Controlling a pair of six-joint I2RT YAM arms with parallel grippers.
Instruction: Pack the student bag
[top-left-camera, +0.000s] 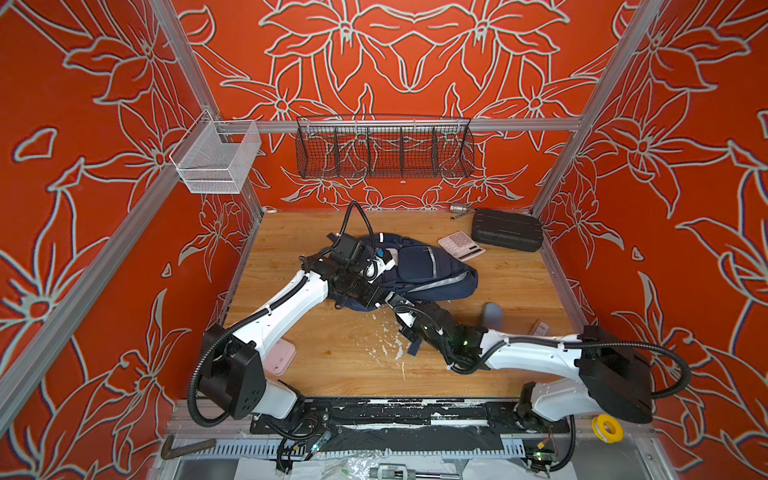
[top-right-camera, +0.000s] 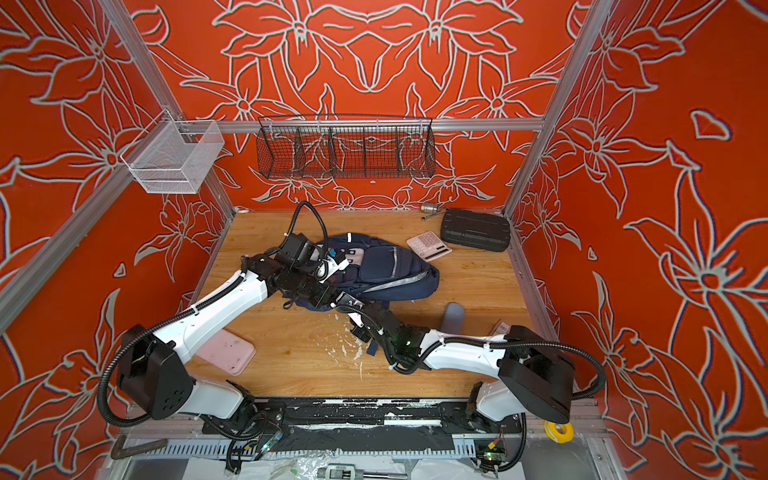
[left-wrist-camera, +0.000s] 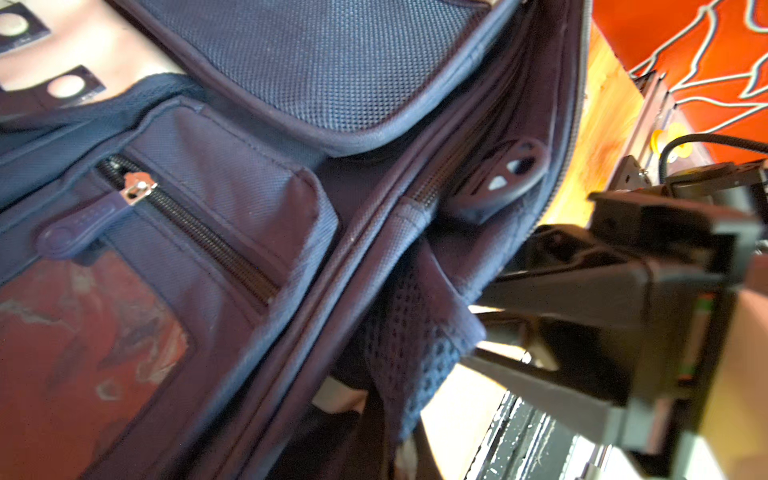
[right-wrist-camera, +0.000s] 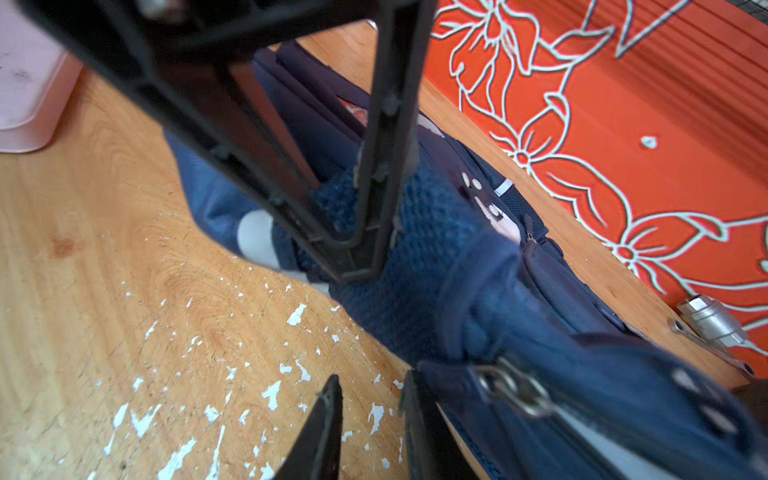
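Note:
The navy student bag (top-left-camera: 432, 270) (top-right-camera: 395, 270) lies on its side in the middle of the wooden table. My left gripper (top-left-camera: 371, 296) (top-right-camera: 331, 296) is at the bag's near end, shut on a fold of its blue mesh fabric (right-wrist-camera: 419, 216); in the right wrist view its fingertips (right-wrist-camera: 357, 266) pinch that mesh. Bag pockets and zips (left-wrist-camera: 187, 224) fill the left wrist view. My right gripper (top-left-camera: 394, 300) (right-wrist-camera: 371, 384) is just beside it, low over the table. Its jaws stand a little apart with bare wood between them, and a metal zip pull (right-wrist-camera: 515, 390) lies just outside one finger.
At the back right are a pink calculator (top-left-camera: 461, 245), a black ribbed case (top-left-camera: 507, 230) and a metal socket tool (top-left-camera: 459, 210). A pink tray (top-left-camera: 280, 355) lies under the left arm. A grey object (top-left-camera: 492, 316) sits near the right arm. Wire baskets (top-left-camera: 384, 149) hang on the back rail.

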